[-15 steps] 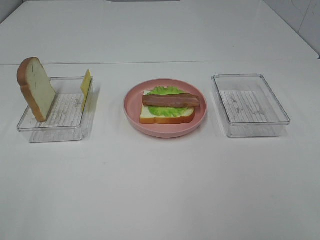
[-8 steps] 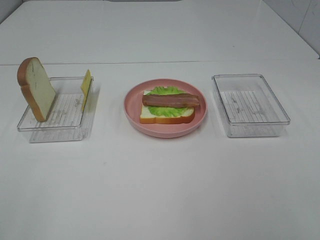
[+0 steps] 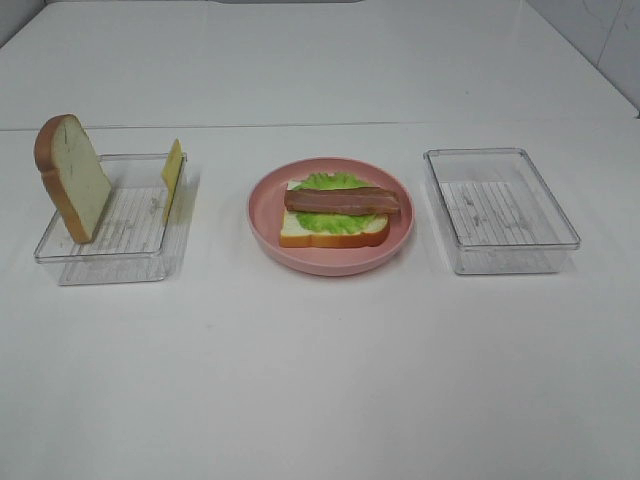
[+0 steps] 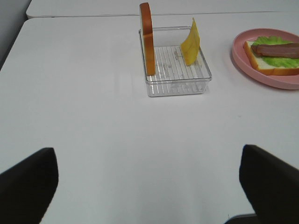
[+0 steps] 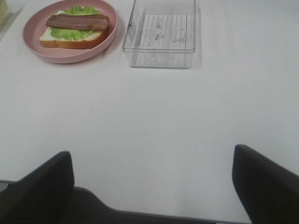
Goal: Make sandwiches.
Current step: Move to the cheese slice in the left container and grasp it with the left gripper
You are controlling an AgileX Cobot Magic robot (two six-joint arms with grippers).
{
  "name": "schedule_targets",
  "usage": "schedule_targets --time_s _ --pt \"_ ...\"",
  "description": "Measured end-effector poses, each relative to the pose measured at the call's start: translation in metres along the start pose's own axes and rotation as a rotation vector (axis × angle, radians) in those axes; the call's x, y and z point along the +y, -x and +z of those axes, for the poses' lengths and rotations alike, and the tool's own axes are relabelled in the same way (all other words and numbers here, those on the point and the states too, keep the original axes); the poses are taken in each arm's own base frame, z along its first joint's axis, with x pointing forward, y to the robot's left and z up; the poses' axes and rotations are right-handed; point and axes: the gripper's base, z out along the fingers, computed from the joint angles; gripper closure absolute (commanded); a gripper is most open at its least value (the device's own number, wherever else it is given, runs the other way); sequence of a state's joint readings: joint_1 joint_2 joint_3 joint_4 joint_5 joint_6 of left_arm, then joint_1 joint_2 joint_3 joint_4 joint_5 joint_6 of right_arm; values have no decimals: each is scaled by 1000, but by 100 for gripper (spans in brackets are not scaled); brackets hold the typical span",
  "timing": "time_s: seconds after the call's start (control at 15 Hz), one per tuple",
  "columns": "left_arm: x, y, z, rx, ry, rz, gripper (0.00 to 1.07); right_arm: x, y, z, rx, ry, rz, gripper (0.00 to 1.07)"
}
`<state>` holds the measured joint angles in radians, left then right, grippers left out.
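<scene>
Back from the round pink plate (image 3: 330,266) bearing a white-bread, green-lettuce, brown-bacon toy sandwich (image 3: 336,214), the left gripper (image 4: 147,154) and right gripper (image 5: 153,154) gape wide, empty.

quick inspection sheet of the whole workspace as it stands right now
surface: white table, bare between the items
job's things: pink plate holds a bread slice with lettuce and a bacon strip on top; left tray holds a second bread slice and a cheese slice, each standing on edge at opposite walls
clutter: right tray, nothing in it
grippers: left gripper and right gripper both open, holding nothing, over bare table away from the items
cables: nothing seen
surroundings: light wall at the far right corner
</scene>
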<state>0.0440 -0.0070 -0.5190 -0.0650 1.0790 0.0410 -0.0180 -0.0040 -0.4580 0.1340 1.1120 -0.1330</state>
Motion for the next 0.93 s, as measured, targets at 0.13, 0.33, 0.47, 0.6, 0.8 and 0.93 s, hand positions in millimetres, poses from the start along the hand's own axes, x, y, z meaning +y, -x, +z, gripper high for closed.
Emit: schedule_targets --time_s 0.13,0.33,0.47,0.6,0.8,0.93 --pt "0 0 0 0 0 0 9 -1 0 0 1 -6 -9 18" --pt "0 0 0 0 0 0 9 -2 0 0 3 -23 -19 18" --pt "0 0 0 0 0 0 9 -2 0 0 4 -26 -20 18" --pt "0 0 0 0 0 0 9 -2 0 0 4 -26 -20 18" --pt "0 0 0 0 0 0 9 -2 0 0 4 -26 -20 18" --pt "0 0 0 0 0 0 9 -2 0 0 4 -26 -20 18"
